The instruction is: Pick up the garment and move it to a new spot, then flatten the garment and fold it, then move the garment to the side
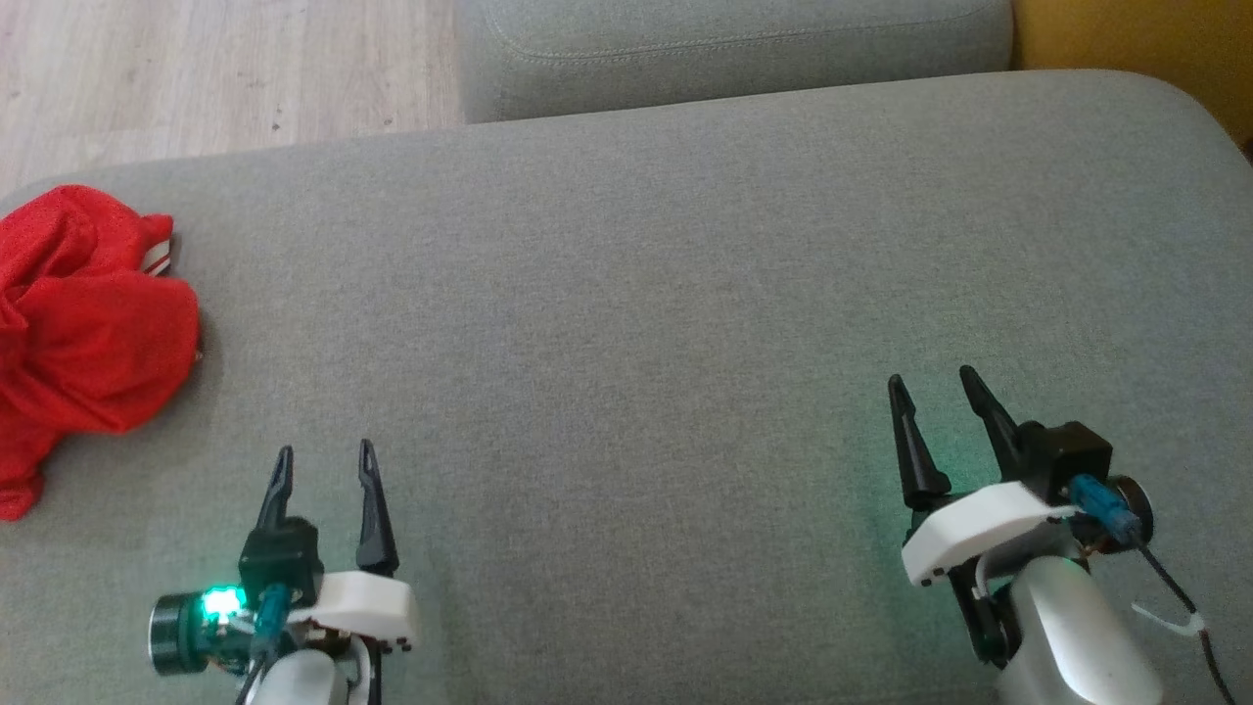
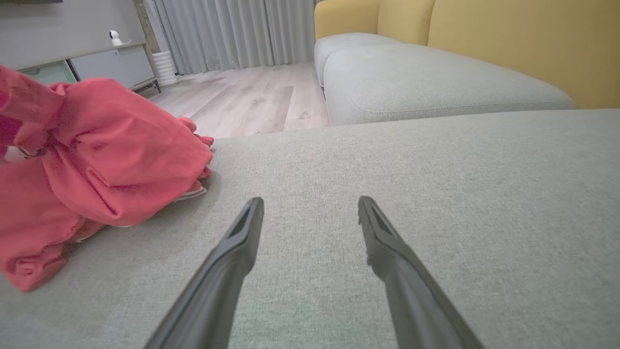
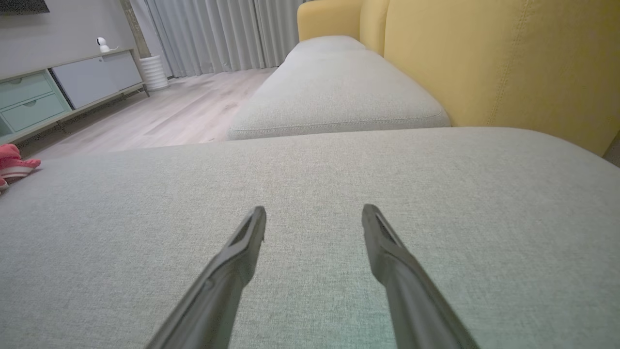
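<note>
The garment is a crumpled red heap at the far left edge of the grey sofa cushion; a white-striped bit pokes out at its top right. It bulks up at the left in the left wrist view as garment, and a small corner of the garment peeks in at the right wrist view's left edge. My left gripper hovers open over the cushion, right of and nearer than the heap, with nothing between its fingers. Far to the right my right gripper is open and empty too.
A second grey cushion lies beyond this one, with yellow sofa backs to the right. Wooden floor lies past the cushion's far left edge. A low cabinet and curtains stand across the room.
</note>
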Robot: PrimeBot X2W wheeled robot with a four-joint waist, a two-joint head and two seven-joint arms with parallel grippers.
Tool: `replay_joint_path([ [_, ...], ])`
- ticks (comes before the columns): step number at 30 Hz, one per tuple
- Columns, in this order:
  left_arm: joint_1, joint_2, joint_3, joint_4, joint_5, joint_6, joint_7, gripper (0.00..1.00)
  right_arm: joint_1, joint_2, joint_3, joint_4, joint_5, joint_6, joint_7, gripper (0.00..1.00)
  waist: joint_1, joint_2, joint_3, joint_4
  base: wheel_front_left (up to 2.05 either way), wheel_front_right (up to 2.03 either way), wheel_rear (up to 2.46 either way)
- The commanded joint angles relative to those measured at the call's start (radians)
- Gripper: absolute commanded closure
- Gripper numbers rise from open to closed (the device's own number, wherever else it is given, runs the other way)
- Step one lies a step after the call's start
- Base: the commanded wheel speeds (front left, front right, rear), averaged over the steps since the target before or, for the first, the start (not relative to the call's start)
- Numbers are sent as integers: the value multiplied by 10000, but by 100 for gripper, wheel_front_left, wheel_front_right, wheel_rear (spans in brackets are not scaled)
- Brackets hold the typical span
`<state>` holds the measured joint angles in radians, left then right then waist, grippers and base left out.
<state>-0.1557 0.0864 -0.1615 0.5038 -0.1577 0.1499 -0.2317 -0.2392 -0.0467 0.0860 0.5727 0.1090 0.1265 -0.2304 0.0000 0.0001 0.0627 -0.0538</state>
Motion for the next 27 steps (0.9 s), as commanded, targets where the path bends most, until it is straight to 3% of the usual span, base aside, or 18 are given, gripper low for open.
replay_joint_path([
  [1,-191,62,393,-381,344,44,-203,0,-527,-34,204,-279,-337,41,-216,0,0,-1,-25,-13,0,0,0],
  [18,-67,-263,801,-424,802,-298,-300,0,-485,-36,-49,-418,-335,42,-314,0,0,-1,172,132,0,0,0],
  [22,-144,-305,803,-347,782,-338,-300,0,-535,-36,60,-415,-333,42,-314,0,0,-1,285,505,0,0,0],
  [27,-127,-338,847,-268,695,-330,-300,0,-543,-36,435,-352,-222,42,-314,0,0,-1,376,1462,0,0,0],
])
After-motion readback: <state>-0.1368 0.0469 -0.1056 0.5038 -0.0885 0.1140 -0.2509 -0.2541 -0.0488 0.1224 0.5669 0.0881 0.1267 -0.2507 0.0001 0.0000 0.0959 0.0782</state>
